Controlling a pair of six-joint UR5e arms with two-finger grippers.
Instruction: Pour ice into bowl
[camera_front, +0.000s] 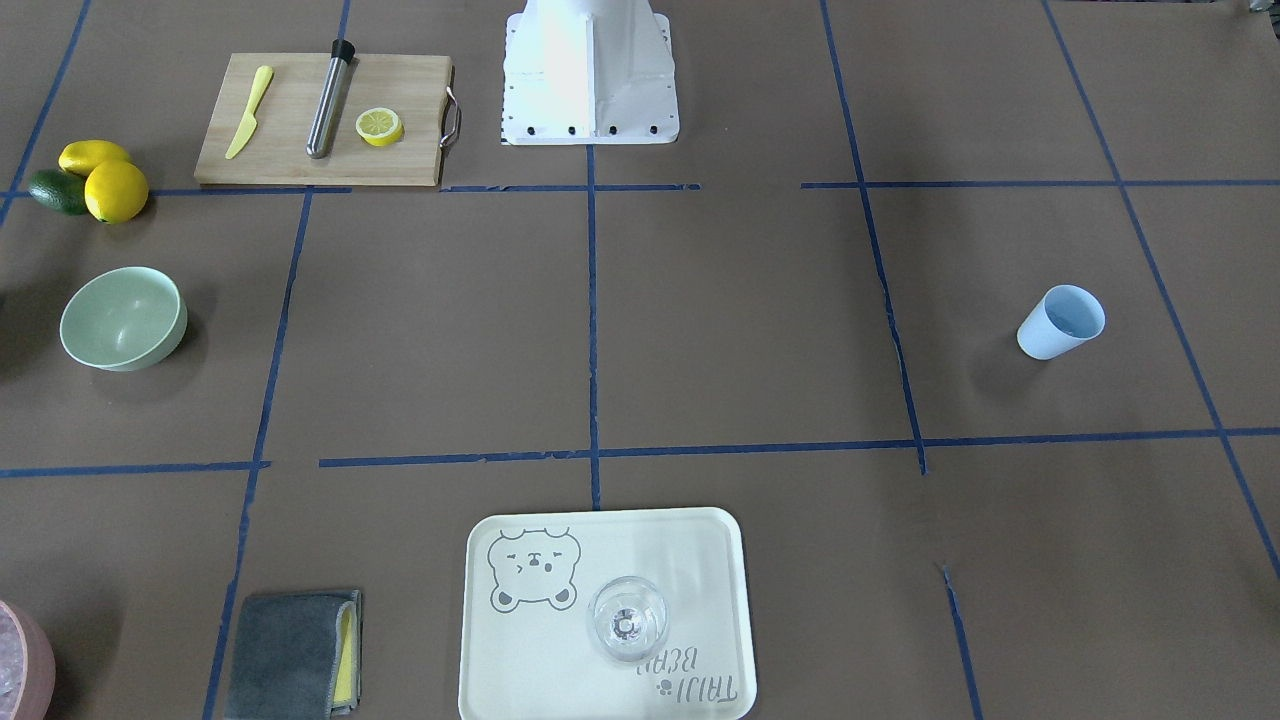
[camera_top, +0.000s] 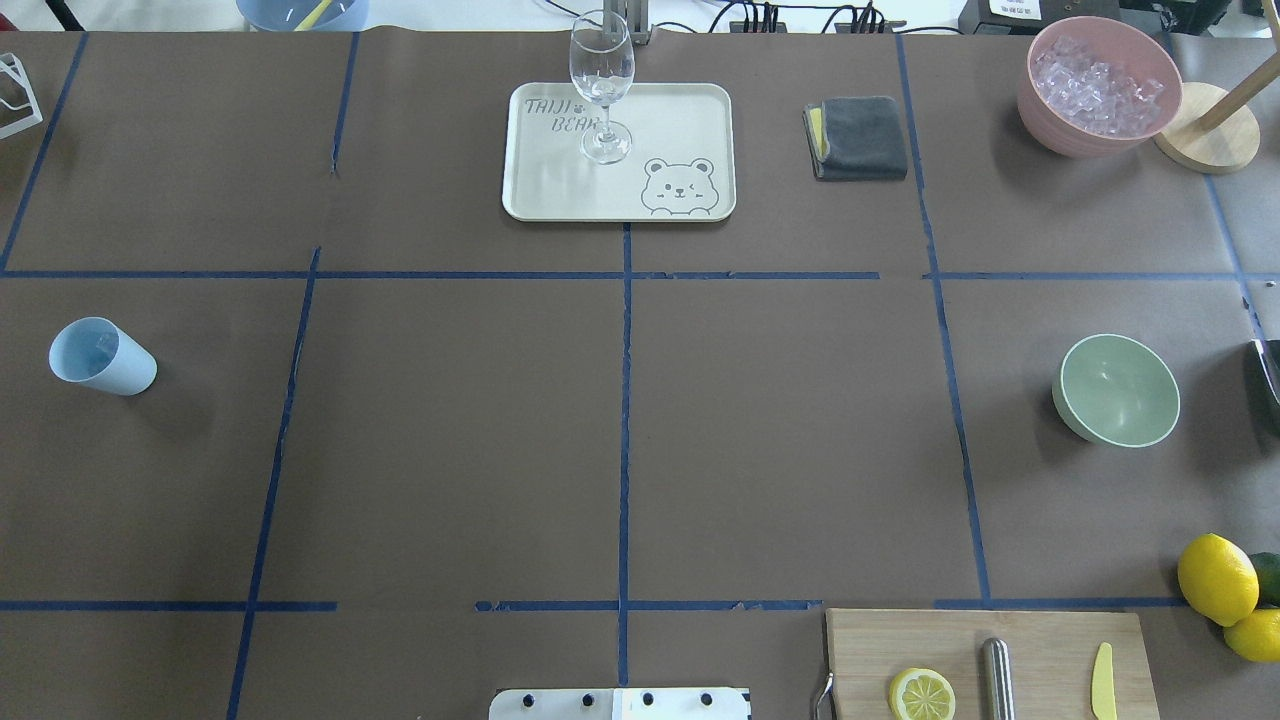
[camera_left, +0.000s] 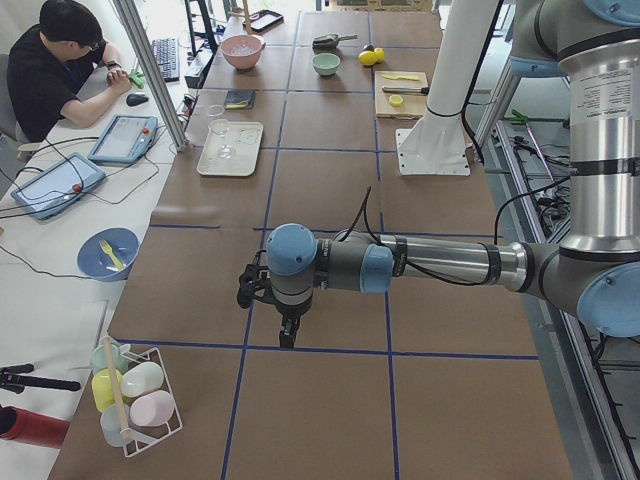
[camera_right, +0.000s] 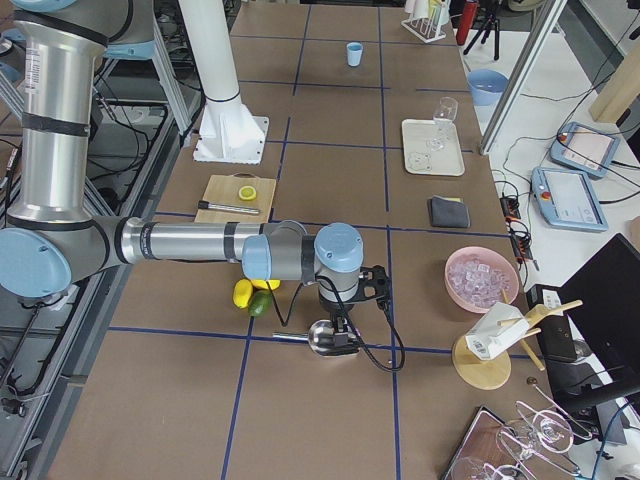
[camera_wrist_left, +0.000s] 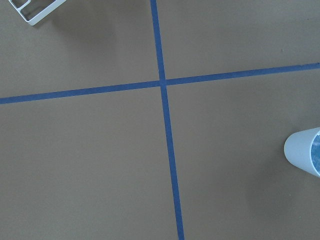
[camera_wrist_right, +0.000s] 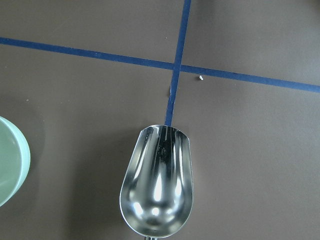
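The pale mint-green bowl (camera_top: 1117, 390) stands empty on the table's right side; it also shows in the front view (camera_front: 122, 318) and at the left edge of the right wrist view (camera_wrist_right: 10, 165). Clear ice cubes (camera_top: 1098, 85) fill a pink container (camera_top: 1050, 130) at the far right. A light blue cup (camera_top: 100, 357) stands at the far left; faint glassy glints show inside it (camera_wrist_left: 315, 155). My left gripper (camera_left: 288, 338) hangs near the cup's end of the table. My right gripper (camera_right: 343, 335) hangs over a metal scoop (camera_wrist_right: 157, 185). I cannot tell whether either gripper is open or shut.
A cream tray (camera_top: 560, 195) holds a wine glass (camera_top: 602, 85). A grey cloth (camera_top: 860, 138) lies beside it. A cutting board (camera_top: 1040, 640) carries a lemon half, a metal tube and a yellow knife. Lemons (camera_top: 1215, 578) lie near the bowl. A wire rack (camera_left: 140, 400) stands beyond the cup.
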